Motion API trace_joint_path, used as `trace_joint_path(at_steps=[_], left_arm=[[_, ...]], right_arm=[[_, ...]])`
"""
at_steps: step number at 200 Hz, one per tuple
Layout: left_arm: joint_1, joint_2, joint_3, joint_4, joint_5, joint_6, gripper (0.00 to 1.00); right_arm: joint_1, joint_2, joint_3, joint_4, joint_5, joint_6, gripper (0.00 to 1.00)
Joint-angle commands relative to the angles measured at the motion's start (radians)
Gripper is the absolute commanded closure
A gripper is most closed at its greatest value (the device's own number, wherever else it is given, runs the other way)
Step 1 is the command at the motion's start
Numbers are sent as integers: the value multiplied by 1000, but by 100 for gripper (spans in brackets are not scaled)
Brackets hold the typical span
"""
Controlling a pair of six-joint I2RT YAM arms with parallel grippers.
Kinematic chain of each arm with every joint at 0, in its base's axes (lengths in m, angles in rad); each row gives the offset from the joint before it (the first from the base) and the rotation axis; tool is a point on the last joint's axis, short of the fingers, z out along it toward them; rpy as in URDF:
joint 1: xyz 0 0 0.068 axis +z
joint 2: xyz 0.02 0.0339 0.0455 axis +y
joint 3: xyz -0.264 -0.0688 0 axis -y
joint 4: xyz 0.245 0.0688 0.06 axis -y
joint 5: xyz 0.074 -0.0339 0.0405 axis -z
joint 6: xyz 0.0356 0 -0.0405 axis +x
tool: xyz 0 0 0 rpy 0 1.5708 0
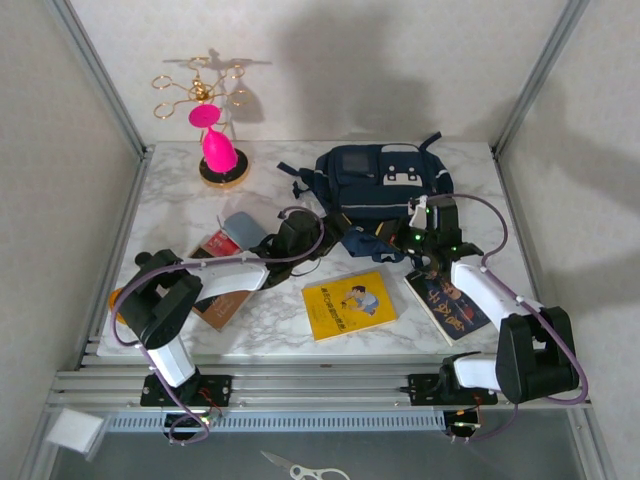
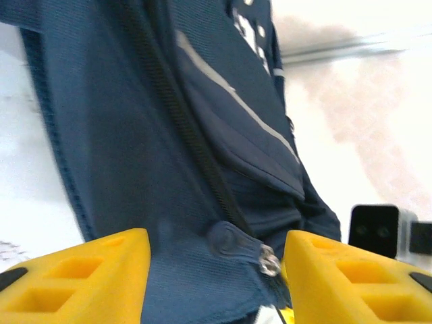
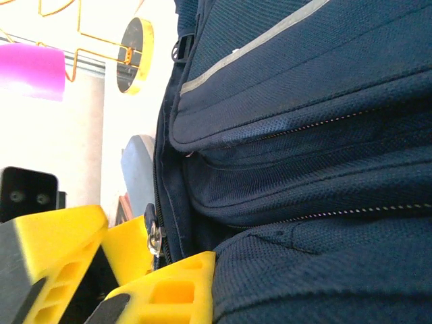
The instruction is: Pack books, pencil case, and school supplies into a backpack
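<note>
At the counter's (image 1: pixel 275 335) far left edge an orange piece (image 1: pixel 116 299) peeks out beside the left arm's elbow. Next comes the brown book (image 1: pixel 222 308), lying flat and partly covered by that arm. Behind it sits the red box (image 1: pixel 219 243), touching the grey-blue pencil case (image 1: pixel 244 228). A gold wire stand (image 1: pixel 205 95) with a pink piece on it rises at the back left corner.

The left gripper (image 2: pixel 214 270) reaches to the lower left side of the backpack (image 1: pixel 385 185). Its yellow fingers (image 2: pixel 74 277) are spread wide apart and grip nothing. Navy fabric and a zip pull (image 2: pixel 268 260) lie between them, the pull close to the right-hand finger.

The yellow book (image 1: pixel 348 305) lies face up near the front, between the two arms and just in front of the backpack. The backpack itself rests at the back of the counter, right of centre, with its grey-white patches up and its dark straps trailing toward the arms.

The right gripper (image 1: pixel 425 228) sits at the backpack's lower right edge. In the right wrist view its fingers (image 3: pixel 169 293) press against the navy fabric, with a small metal pull (image 3: pixel 155 235) just above them — whether they are closed on anything cannot be told. The dark book (image 1: pixel 447 303) lies on the counter under the right arm.
</note>
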Motion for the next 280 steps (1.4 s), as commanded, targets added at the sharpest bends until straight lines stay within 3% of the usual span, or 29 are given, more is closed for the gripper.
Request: trace_joint_path(at_steps=[1,36,75,135,198,213,280], left_arm=[[-8,22,22,59,-60,-47,48],[-10,64,45,134,-53,-78,58],[-28,87,58,158,-36,-118,59],[-36,112,45,220,-48,-153,69],[-36,127,37,275,-50,-148,90],[-36,117,33,277,-58,-125,100],[7,19,-46,277,-97,37,100]], right_arm=[[10,-34,-8,116,-75,11,100],[12,-32,-17,120,-77,4,100],[11,-31,-29,130,-77,8,100],[12,-31,-30,133,-77,9,100],[12,-33,-15,94,-64,-13,100],[11,-39,-6,70,-56,-29,100],[-10,-78,43,-1,-96,-102,100]])
